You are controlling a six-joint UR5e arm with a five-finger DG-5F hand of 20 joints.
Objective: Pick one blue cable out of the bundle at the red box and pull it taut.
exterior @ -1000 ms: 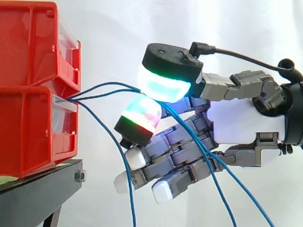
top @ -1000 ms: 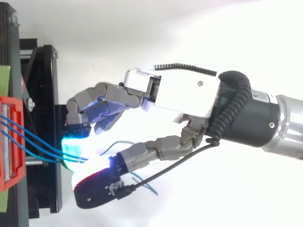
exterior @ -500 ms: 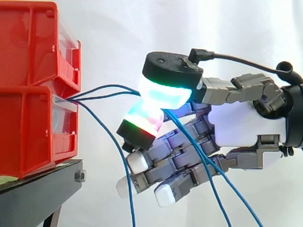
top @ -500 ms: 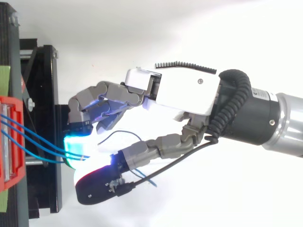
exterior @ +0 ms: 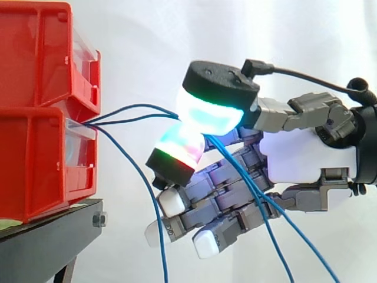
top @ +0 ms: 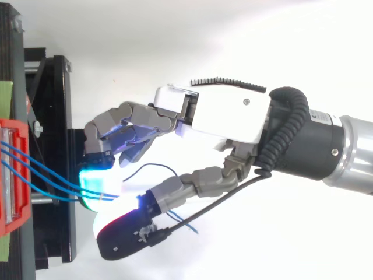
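Note:
Two stacked red boxes point(exterior: 35, 159) stand at the left on a black stand point(exterior: 47, 236). Three thin blue cables point(exterior: 135, 109) come out of the lower box's front. Two of them run right into the pinch between my hand's point(exterior: 306, 153) glowing thumb pad point(exterior: 209, 109) and a glowing finger pad point(exterior: 177, 147), then trail down past the palm. The third cable point(exterior: 141, 183) hangs slack toward the floor. From above, the hand point(top: 233, 116) reaches left, curled, with the cables point(top: 41, 169) meeting its cyan pad near the stand.
A white curtain backs the scene. The black stand's edge point(top: 55, 146) lies just left of the fingertips. Loose blue cable ends point(top: 183, 221) dangle below the hand. Open space lies right of the boxes, under and above the arm.
The thumb pad has shifted slightly right, and the rest of the hand has hardly moved. The two cables stay between the pads.

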